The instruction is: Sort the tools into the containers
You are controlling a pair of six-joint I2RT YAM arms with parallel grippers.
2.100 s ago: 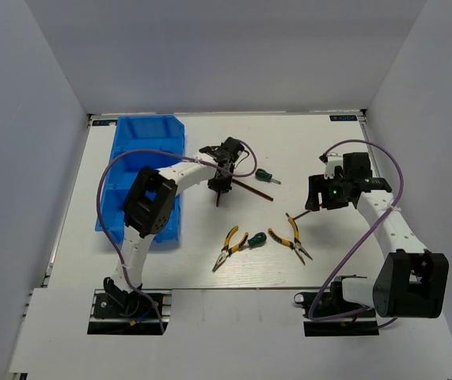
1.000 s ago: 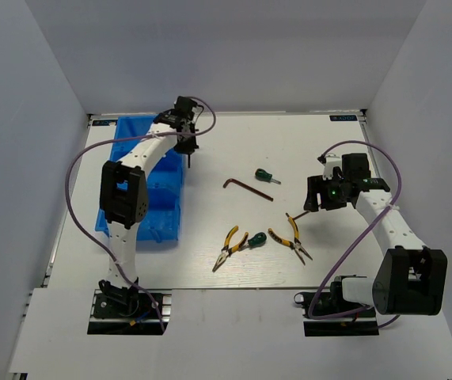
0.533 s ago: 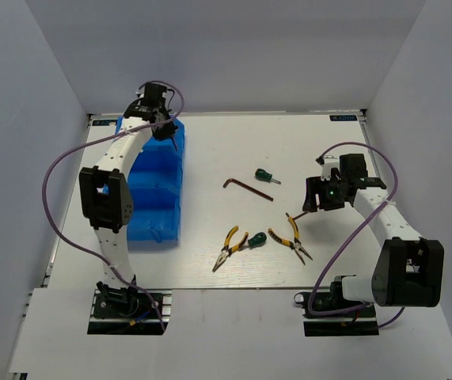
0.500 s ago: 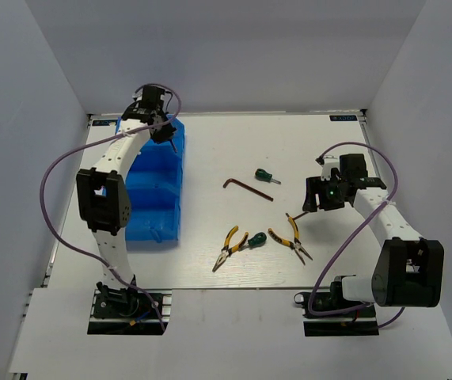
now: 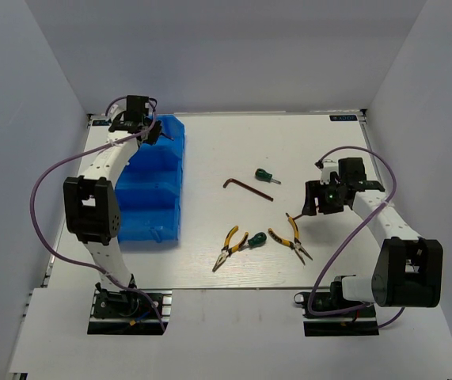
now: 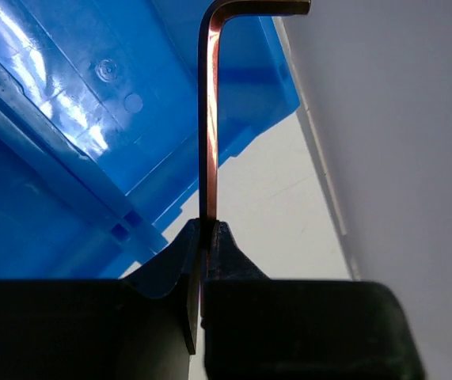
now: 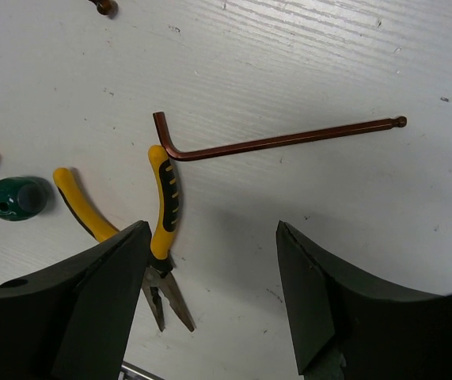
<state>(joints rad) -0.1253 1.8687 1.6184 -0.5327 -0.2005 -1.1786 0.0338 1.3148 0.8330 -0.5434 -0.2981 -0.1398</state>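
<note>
Left fingers (image 6: 180,261) are pressed together on the long shank of a dark L-shaped hex key (image 6: 208,127) — the key stands straight out from their tips, its short leg bent off to one side at the far end. Beyond it are the glossy walls of the blue bins (image 6: 67,150), and the top view puts these fingers at the far end of that row, at the back left of the table (image 5: 210,150). Right fingers (image 7: 99,301) stand wide apart, low over the table's right half. Just past their tips a second hex key (image 7: 281,141) lies flat, its bend just beside one yellow-and-black handle of a pair of pliers (image 7: 165,202) whose nose points back toward the fingers. A green-handled screwdriver (image 7: 12,198) rests near the pliers' other handle. In the top view a second pair of pliers (image 5: 229,246) lies nearer the left arm, and another screwdriver (image 5: 265,176) sits apart — just beyond a third hex key.
</note>
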